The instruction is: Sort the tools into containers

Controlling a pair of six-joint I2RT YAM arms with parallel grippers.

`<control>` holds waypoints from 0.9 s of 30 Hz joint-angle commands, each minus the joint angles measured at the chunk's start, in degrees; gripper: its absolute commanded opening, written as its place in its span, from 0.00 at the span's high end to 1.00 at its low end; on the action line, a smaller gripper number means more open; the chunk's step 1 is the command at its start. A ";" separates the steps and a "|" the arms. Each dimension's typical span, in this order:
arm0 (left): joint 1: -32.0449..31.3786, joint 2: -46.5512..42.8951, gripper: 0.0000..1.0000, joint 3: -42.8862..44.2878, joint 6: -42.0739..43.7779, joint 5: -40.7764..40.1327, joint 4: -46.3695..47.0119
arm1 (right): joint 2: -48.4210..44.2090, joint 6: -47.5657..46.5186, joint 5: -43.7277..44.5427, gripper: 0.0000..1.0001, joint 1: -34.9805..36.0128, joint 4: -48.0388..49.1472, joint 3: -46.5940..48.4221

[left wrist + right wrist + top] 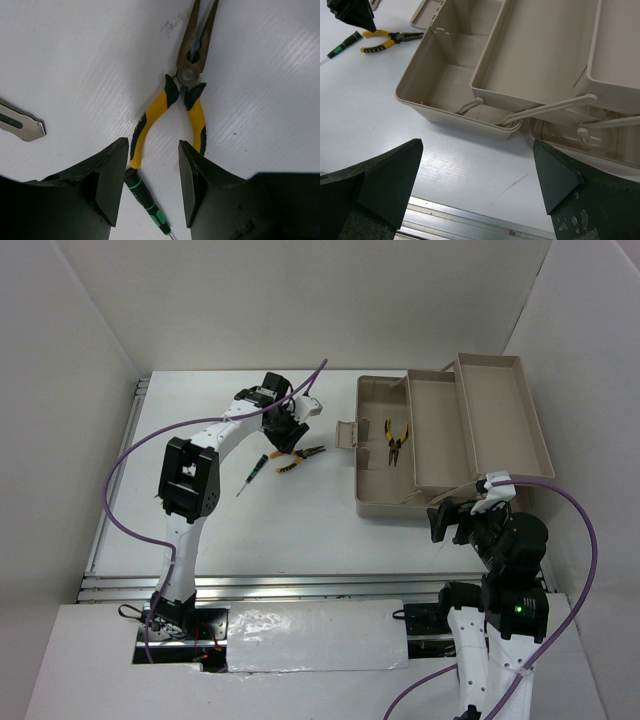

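One pair of pliers (pixel 186 87) lies on the counter (pixel 300 530), left of the toolbox (pixel 390 508). My left pincer (pixel 151 152) hangs half open over its yellow handles (pixel 150 117), holding nothing. The pliers look hard and heavy, I think, so I'd squeeze both rubbery handles together.

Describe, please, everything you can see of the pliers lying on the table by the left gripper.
The pliers are long-nosed, with brownish, rusty-looking metal jaws, a grey pivot and yellow handles with black grips. They lie flat on the white table, handles slightly spread, nose pointing away from the left gripper, whose open fingers straddle the handle ends without clearly gripping them. A green-marked screwdriver seems to touch one handle tip.
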 commanded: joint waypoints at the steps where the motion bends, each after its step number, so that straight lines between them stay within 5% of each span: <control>1: 0.49 1.32 0.43 1.49 2.07 -0.74 2.26 | 0.56 -0.39 -0.14 0.00 -0.45 3.15 -0.05; 7: 0.93 6.07 0.47 6.25 3.74 0.40 -1.69 | 0.65 -0.39 -0.14 0.00 -0.37 3.15 -0.06; 16: 1.11 5.81 0.52 1.41 5.77 0.32 -0.73 | 0.30 -0.31 0.03 0.00 -0.45 3.15 -0.06; 20: 1.28 5.46 0.66 -0.51 5.24 0.32 -0.82 | -0.14 0.48 1.78 0.00 -0.37 3.50 0.03; 25: 1.46 1.95 0.97 -3.69 1.65 0.49 0.06 | -0.67 0.84 1.79 0.00 -0.37 3.77 0.03; 27: 1.72 -0.33 1.00 -1.07 -1.59 0.58 -1.69 | -0.85 0.84 1.88 0.00 -0.37 3.94 -0.06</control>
